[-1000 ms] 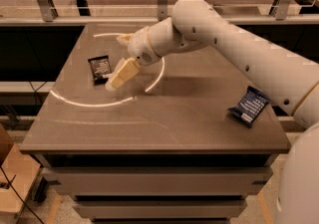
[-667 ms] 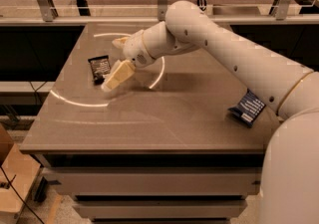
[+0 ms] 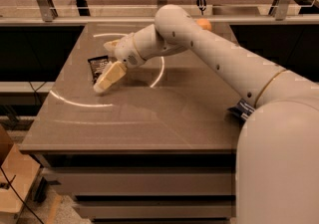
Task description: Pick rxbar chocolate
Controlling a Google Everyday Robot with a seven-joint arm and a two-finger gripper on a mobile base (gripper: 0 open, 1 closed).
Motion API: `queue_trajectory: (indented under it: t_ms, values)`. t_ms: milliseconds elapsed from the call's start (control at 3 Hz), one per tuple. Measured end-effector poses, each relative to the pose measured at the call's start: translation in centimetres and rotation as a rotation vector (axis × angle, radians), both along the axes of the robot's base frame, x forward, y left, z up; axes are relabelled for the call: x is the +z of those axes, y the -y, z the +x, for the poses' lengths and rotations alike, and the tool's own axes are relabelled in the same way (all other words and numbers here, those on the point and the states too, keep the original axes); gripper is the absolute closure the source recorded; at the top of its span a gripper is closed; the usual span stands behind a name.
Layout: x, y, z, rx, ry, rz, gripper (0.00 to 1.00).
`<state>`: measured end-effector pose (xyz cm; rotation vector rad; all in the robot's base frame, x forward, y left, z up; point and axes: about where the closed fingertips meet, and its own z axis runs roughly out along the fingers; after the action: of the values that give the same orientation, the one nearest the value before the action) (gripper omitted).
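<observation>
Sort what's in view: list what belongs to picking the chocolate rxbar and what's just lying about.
Belongs to the job:
- flat black-wrapped rxbar chocolate, on the left
- cream two-finger gripper, jaws open, right at that bar

Lying about:
- blue-wrapped bar, right edge, partly behind the arm
- round orange fruit, at the back

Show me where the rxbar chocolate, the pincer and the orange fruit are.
rxbar chocolate (image 3: 96, 64): camera view, left part of its black wrapper.
pincer (image 3: 103, 67): camera view, midway between its open fingertips, at the rxbar chocolate.
orange fruit (image 3: 204, 23): camera view, its visible upper part.
</observation>
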<state>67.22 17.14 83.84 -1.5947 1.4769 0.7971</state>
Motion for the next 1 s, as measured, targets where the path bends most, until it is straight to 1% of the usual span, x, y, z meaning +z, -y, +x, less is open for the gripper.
queue_trajectory:
  t_ms: [333, 667, 1000]
  values:
    - [-0.74, -1.21, 0.04, 0.025, -0.018, 0.001, 0.0]
    - [-1.24, -1.85, -0.02, 0.048, -0.041, 0.004, 0.18]
    - [-1.55, -1.71, -0.04, 0.047, -0.059, 0.008, 0.41]
